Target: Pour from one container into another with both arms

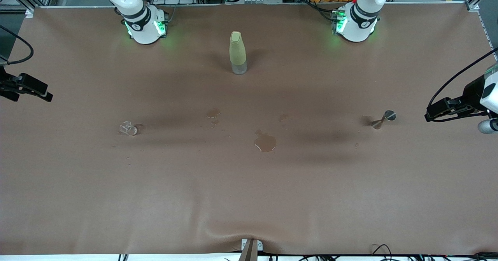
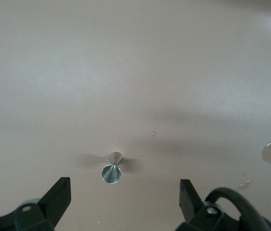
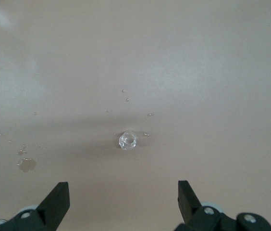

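Note:
The tiny clear cup (image 1: 128,128) stands upright on the brown table cover toward the right arm's end; it also shows in the right wrist view as the cup (image 3: 127,140). The small metal jigger (image 1: 383,119) stands toward the left arm's end, with its round shiny rim (image 2: 111,173) facing the left wrist camera. My right gripper (image 1: 44,91) hangs open over the table's edge, apart from the cup, nothing between its fingers (image 3: 58,197). My left gripper (image 1: 432,113) hangs open beside the jigger, short of it, fingers (image 2: 58,195) empty.
A tall yellow-green bottle (image 1: 237,53) stands midway between the two arm bases. A brown puddle (image 1: 265,142) lies at the table's middle, with smaller wet spots (image 1: 213,114) and droplets near the cup (image 3: 126,98). Cables run along the table's near edge (image 1: 383,249).

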Tool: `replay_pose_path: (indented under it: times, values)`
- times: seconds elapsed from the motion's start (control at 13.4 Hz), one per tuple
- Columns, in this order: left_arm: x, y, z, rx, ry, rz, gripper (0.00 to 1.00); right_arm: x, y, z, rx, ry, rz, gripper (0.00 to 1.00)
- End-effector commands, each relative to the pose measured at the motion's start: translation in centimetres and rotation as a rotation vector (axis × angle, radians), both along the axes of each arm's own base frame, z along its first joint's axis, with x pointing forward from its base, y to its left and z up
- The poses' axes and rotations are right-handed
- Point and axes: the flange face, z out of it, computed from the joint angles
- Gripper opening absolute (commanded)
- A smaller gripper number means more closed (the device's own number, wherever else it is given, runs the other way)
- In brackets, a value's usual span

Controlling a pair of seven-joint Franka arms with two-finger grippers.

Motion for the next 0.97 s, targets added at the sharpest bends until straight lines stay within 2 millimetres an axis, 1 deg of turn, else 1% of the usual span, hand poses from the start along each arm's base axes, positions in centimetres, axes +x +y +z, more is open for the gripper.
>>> replay_pose_path:
  times: [0.0,0.3,0.45,0.6,0.74,0.89]
  values:
    - [-0.45,0.02,1.03,0.010,-0.005,-0.017,1.00,0.30,-0.43,0.44,-0.013,-0.002,-0.006,1.00]
    - [-0.35,-0.80,1.14,0.018,-0.009,-0.033,1.00,0.31,-0.70,0.47,-0.014,-0.005,-0.011,1.00]
    - [-0.35,-0.80,1.21,0.019,-0.010,-0.042,1.00,0.33,-0.70,0.63,-0.014,-0.010,-0.011,1.00]
    - [-0.31,-0.27,1.05,0.018,-0.008,-0.072,1.00,0.39,-0.61,0.68,-0.013,-0.011,-0.009,1.00]
    - [-0.27,-0.37,0.95,0.018,-0.008,-0.112,1.00,0.50,-0.46,0.72,-0.014,-0.013,-0.009,1.00]
    - [-0.28,-0.73,0.95,0.020,-0.008,-0.114,1.00,0.49,-0.63,0.87,-0.014,-0.016,-0.014,1.00]
